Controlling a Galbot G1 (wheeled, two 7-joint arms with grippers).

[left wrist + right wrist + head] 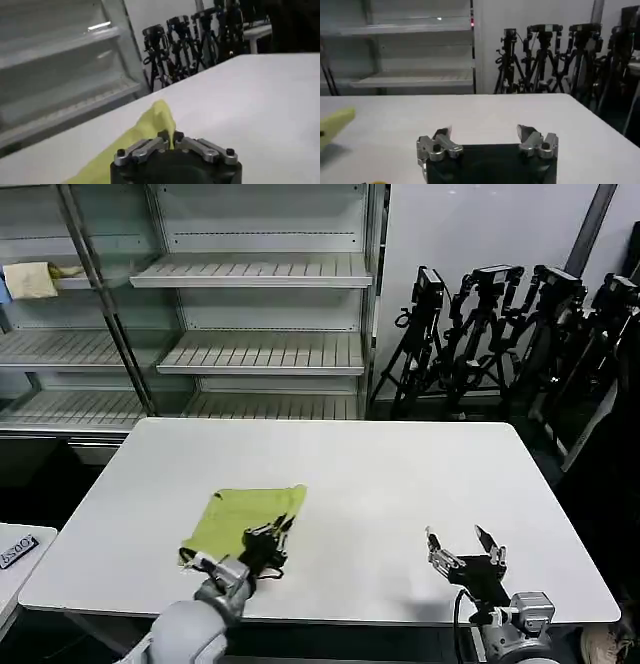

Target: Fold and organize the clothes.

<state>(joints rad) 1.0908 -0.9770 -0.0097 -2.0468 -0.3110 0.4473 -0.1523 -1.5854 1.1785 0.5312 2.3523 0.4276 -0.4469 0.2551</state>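
A: Lime-green cotton, the T-shirt (pixel 245 519) lies already folded into a compact squarish bundle on the near-left part of the white worktop (pixel 380 484). Why does one edge stand up off the surface?

B: Because the left gripper (pixel 268 542) has it. Its fingers (pixel 150 146) are drawn together on the near right edge of the cloth, and in the left wrist view a flap of green rises straight out from between them. The pinch looks meant to carry that edge over for another fold, or to drag the bundle square.

A: And the rest of the shirt?

B: Flat on the worktop, spreading away from the gripper toward the shelving (pixel 260 314). That weight probably anchors the fold line.

A: The right gripper (pixel 462 546)?

B: It sits low over the near-right of the worktop, well apart from the shirt, fingers (pixel 532 136) spread wide and holding nothing. It seems to be waiting, leaving the left arm room.

A: Behind?

B: Tripods (pixel 500 334) stand beyond the far edge, out of the work.
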